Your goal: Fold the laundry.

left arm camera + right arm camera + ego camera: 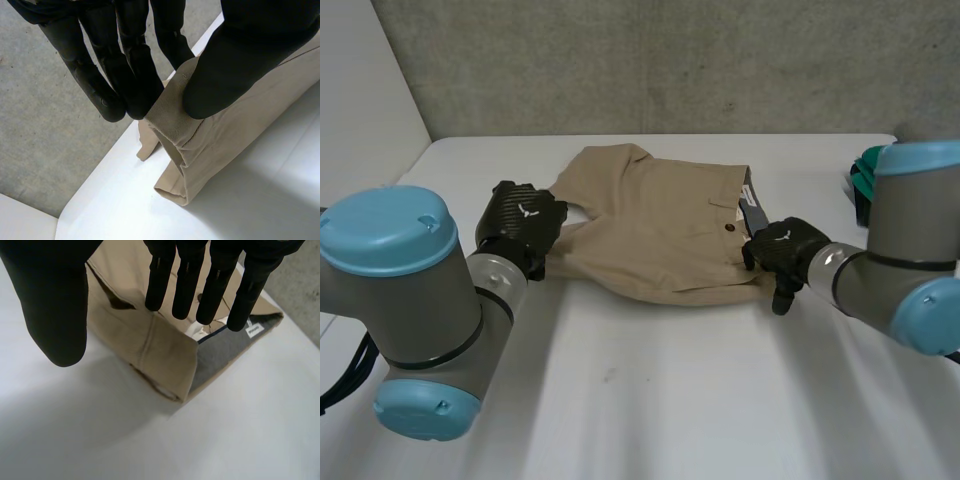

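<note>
Head view: tan trousers [660, 225] lie folded on the white table [670, 400], middle to far part, waistband end toward the robot's right. Small dark button [728, 227] shows near that end. Left hand [523, 222] sits at the trousers' left edge, right hand [782, 250] at the right edge by the waistband. Something green [863, 175] lies at the table's far right, partly behind the right arm. Grey wall [670, 60] stands behind the table.

Left wrist view: left hand [240, 60] pinches a hemmed edge of the trousers [235, 130] between thumb and fingers [125, 85], thumb on top. The pinched edge is raised off the table and the rest runs down onto it.

Right wrist view: right hand [187, 280] has its fingers straight and spread, thumb well apart, gripping nothing. Fingertips are over the waistband corner of the trousers [150, 345]; cannot tell if they touch. Grey inner lining [220, 350] is exposed there, with a white label [254, 330] just beside the fingertips.
</note>
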Motion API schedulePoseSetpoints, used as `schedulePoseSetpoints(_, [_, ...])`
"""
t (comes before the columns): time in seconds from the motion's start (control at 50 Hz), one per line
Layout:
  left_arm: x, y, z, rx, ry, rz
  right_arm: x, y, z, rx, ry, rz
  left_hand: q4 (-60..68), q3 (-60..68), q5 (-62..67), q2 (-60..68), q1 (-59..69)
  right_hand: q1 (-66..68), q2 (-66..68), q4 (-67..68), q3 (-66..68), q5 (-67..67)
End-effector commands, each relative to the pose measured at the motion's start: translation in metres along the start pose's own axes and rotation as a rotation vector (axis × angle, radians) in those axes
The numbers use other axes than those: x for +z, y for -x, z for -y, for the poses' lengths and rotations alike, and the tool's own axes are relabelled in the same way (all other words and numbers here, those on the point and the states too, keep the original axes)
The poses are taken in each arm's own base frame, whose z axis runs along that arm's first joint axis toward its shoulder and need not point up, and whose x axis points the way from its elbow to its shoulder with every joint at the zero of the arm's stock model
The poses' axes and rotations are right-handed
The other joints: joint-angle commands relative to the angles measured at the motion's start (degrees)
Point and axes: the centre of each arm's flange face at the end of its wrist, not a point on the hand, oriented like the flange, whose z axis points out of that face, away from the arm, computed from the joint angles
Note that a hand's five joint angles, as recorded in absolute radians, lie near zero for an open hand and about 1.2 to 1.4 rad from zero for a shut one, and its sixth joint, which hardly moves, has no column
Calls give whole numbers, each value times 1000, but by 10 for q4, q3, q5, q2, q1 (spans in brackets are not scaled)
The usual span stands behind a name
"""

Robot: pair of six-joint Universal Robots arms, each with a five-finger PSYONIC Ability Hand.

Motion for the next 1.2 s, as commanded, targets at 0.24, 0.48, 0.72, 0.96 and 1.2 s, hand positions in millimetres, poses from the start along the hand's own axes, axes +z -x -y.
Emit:
schedulePoseSetpoints(0.24, [-28, -13, -23, 58, 143, -118, -21, 1, 6, -22, 28, 36, 114, 118, 124, 114, 128, 487, 498, 500, 496, 514])
schedulePoseSetpoints(0.48, [-100, -36, -31, 147, 376, -417, -88, 10, -18, -275, 269, 235, 114, 118, 124, 114, 128, 487, 498, 500, 496, 514])
schedulePoseSetpoints(0.72, [-95, -44, -32, 226, 459, -553, -105, 15, -29, -233, 362, 322, 114, 118, 124, 114, 128, 487, 498, 500, 496, 514])
schedulePoseSetpoints(0.96, [39, -13, 22, 261, 73, -147, -50, -29, -7, -48, 157, 0, 114, 118, 124, 114, 128, 487, 498, 500, 496, 514])
schedulePoseSetpoints(1.2, [160, -30, 34, 423, -303, 100, 37, -64, -1, -146, -70, -376, 114, 118, 124, 114, 128, 487, 498, 500, 496, 514])
